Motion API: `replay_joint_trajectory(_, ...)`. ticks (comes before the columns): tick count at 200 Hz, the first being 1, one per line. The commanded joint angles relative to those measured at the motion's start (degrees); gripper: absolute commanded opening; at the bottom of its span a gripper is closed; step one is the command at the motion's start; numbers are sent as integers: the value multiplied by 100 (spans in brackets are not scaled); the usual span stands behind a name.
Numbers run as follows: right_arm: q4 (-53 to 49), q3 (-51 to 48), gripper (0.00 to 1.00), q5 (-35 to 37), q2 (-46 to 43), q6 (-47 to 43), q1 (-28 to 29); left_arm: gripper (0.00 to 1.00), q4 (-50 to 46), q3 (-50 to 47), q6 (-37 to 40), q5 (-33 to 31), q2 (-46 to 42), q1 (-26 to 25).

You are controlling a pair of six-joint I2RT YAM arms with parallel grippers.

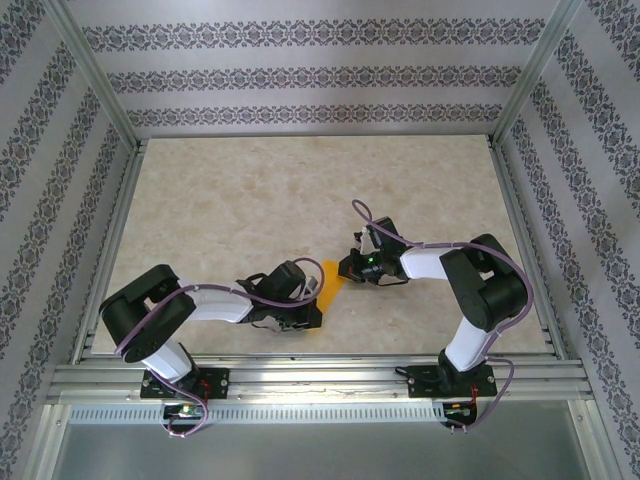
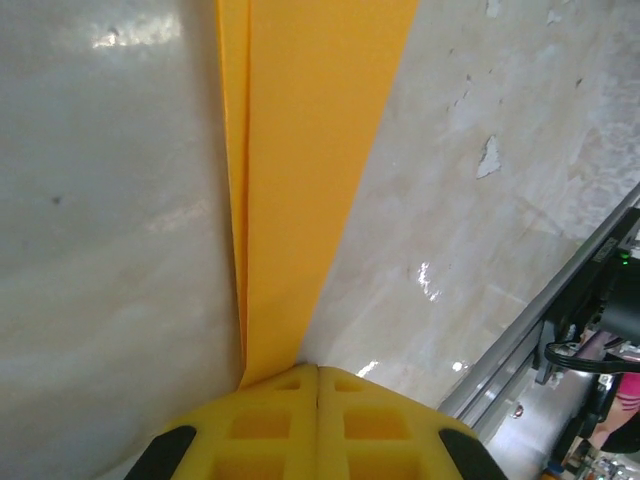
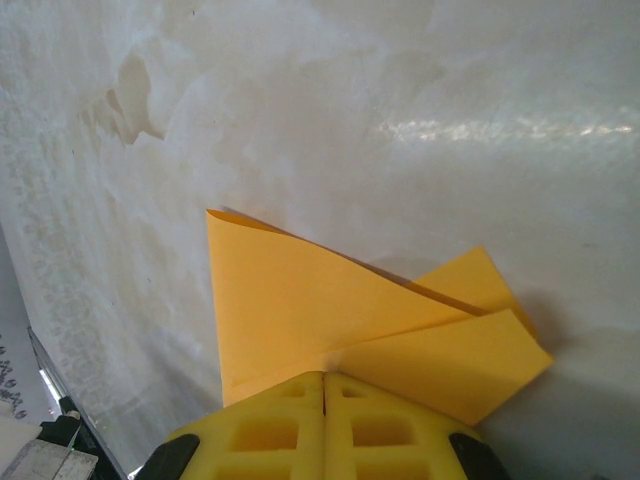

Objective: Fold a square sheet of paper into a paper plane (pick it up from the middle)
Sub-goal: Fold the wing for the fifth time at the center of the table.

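The folded orange paper (image 1: 331, 282) sits low at the front middle of the marbled bench (image 1: 250, 200), close to the aluminium rail (image 1: 320, 372). The left hand (image 2: 318, 368) and right hand (image 3: 325, 375) each pinch an opposite end of it, fingers pressed fully together.

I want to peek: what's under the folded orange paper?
Beneath the folded bright orange paper is the pale marbled tabletop. Whatever lies directly under its layers is covered and cannot be seen.
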Motion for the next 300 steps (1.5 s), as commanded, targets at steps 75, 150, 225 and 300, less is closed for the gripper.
replay_joint_trajectory(75,-471,-76,0,373,193,-128,-111,7,-628,-133,135,-319,-1250,-247)
replay_joint_trajectory(150,-466,-10,1,308,233,-101,-45,11,-156,444,258,-104,-514,265)
replay_joint_trajectory(225,-441,94,4,86,175,-135,-23,8,-249,80,159,21,208,228)
replay_joint_trajectory(300,-569,328,16,-233,-635,-38,-48,5,-295,-28,53,-142,350,204)
